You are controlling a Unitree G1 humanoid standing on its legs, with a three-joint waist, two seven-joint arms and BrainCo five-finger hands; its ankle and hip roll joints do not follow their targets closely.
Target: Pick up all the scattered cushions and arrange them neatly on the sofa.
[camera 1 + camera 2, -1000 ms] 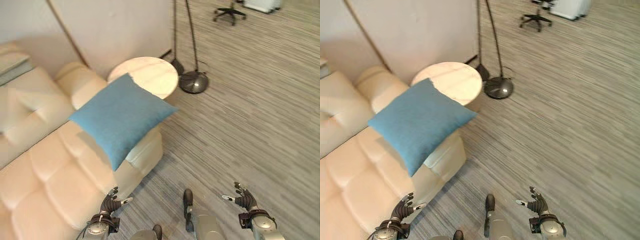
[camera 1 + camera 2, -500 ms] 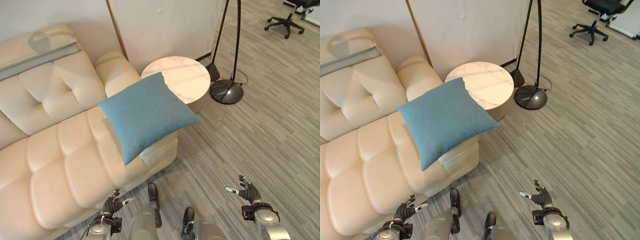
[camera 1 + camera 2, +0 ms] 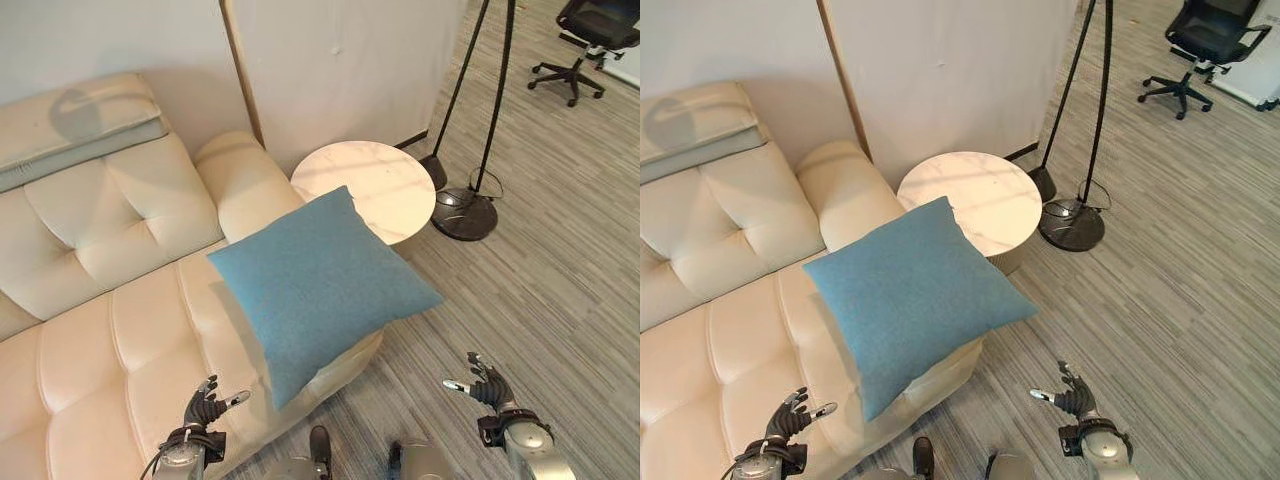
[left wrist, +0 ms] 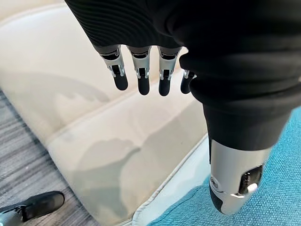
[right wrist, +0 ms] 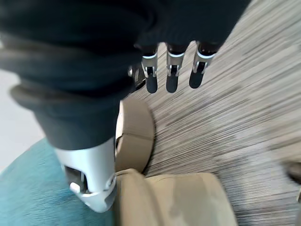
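The blue cushion (image 3: 318,285) is seen lying on the cream sofa (image 3: 110,300), overhanging its armrest end. Both the left hand (image 3: 205,402) and right hand (image 3: 478,379) are held released, empty, below the sofa.

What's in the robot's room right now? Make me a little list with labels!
cushion: blue cushion, lying on the sofa's end, one corner sticking out past the edge
sofa: cream sofa
table: round side table, beside the sofa arm
lamp: floor lamp standing by the table
chair: office chair, far off
left hand: open, holding nothing
right hand: open, holding nothing
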